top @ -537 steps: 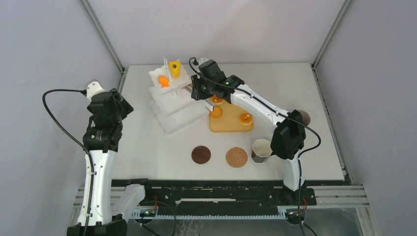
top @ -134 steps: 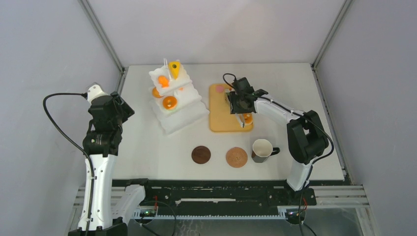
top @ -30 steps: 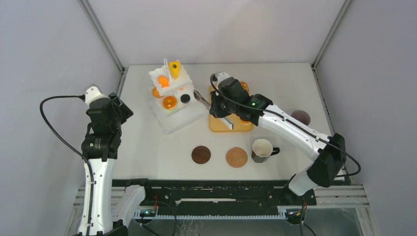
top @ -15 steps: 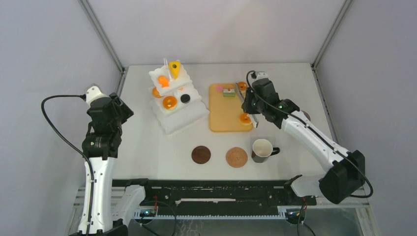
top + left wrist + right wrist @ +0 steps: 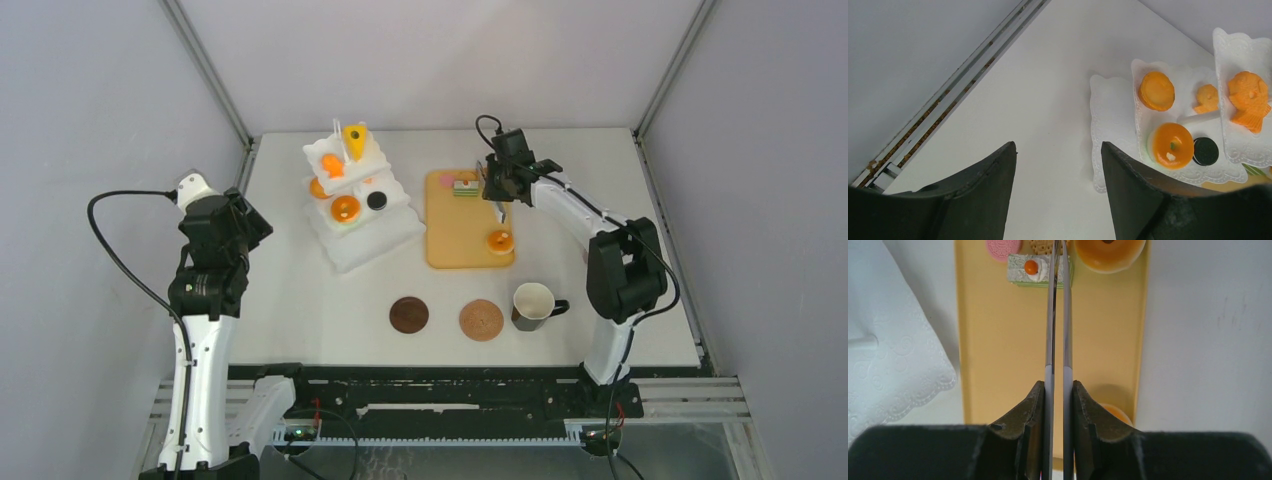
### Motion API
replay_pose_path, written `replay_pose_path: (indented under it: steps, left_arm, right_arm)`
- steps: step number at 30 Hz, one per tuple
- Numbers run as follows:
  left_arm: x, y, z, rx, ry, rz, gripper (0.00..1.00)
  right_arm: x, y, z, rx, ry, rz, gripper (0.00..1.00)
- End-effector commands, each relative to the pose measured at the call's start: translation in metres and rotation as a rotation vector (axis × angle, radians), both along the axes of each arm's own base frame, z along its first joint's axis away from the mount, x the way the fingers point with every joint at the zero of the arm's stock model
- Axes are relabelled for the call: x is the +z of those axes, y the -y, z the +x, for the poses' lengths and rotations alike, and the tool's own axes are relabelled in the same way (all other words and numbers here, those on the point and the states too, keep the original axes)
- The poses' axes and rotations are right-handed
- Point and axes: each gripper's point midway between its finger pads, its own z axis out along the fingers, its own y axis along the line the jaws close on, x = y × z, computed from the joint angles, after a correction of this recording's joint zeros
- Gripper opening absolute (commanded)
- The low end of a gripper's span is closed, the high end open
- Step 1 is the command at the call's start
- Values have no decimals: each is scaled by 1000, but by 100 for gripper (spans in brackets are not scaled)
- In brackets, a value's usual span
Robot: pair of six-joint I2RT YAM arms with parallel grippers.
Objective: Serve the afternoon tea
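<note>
You are on the pastry-moving step. Your right gripper (image 5: 1058, 386) is clamped on the tongs (image 5: 1050, 315), and the 2 blades lie almost together with nothing between them. The tips show over the right end of the cake slice (image 5: 1030, 270), at the far end of the tray (image 5: 998, 340). No view shows whether they touch it.

The slice lies between a pink round (image 5: 1004, 247) and the far tart (image 5: 1108, 250), both just beside it. The near tart (image 5: 499, 240) sits in the tray's near-right corner. The stand (image 5: 370, 235), toward the bench's far-left corner, already carries the wedge (image 5: 353, 135), a black round (image 5: 377, 200) and orange pieces. The mug (image 5: 532, 303) stands toward the near edge beside the 2 coasters (image 5: 481, 320), not on either.

Your left gripper (image 5: 1058, 150) is spread wide and empty by the left edge.

As I judge it, the next move is to ease the squeeze so the blades part enough to straddle the slice. Then lower, pinch and lift straight up clear of the 2 crowding neighbours, and carry it left to the stand.
</note>
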Motion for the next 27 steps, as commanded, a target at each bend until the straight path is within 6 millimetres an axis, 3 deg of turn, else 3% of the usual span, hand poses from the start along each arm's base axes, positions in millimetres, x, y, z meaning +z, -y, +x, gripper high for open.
replay_pose_path:
  steps: [1,4,8,16,21,27]
  left_arm:
    - [6,-3,3,8,25,14,68]
    - [4,-2,4,3,20,10,68]
    - [4,-1,5,-2,21,5,68]
    - [0,2,6,-20,23,-4,67]
    - [-1,2,4,-19,23,-1,67]
    - [-2,2,4,-21,24,-1,67]
  right_arm:
    - [24,-3,26,0,85,39,18]
    - [13,-5,20,10,40,56,17]
    - [5,-13,-5,45,0,79,16]
    - [32,-35,-61,171,-23,178,15]
    - [58,-31,-80,185,35,156,17]
    - [41,-22,-96,196,24,-36,36]
